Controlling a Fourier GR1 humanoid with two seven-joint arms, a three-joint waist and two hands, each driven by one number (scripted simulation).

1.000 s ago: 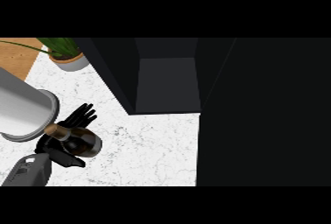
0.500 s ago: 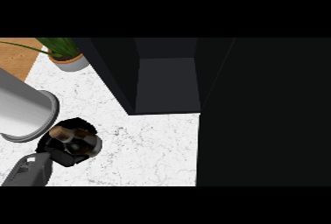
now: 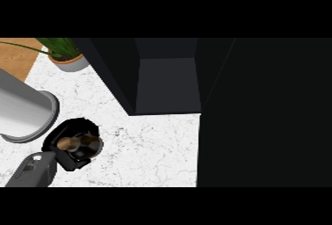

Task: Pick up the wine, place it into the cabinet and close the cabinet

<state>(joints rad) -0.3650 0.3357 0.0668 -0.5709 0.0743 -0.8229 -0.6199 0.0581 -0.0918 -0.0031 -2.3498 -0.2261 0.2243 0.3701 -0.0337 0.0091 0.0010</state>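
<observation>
Wine (image 3: 76, 143) stands near the bench's (image 3: 149, 149) left edge, beside a grey cylinder (image 3: 23, 115), with the left hand (image 3: 65, 149) curled round it. The grasp step appears underway; next comes lifting it toward the open cabinet (image 3: 165, 83).

wine (image 3: 76, 143): dark bottle seen from almost straight above, brownish cap/neck toward the view, standing roughly upright on the white marbled tabletop (image 3: 149, 149) at lower left. Left robot hand (image 3: 65, 145) curled round it, hiding most of the body. cabinet (image 3: 165, 74): dark, open, grey interior visible, up and right of the bottle, well apart.
</observation>
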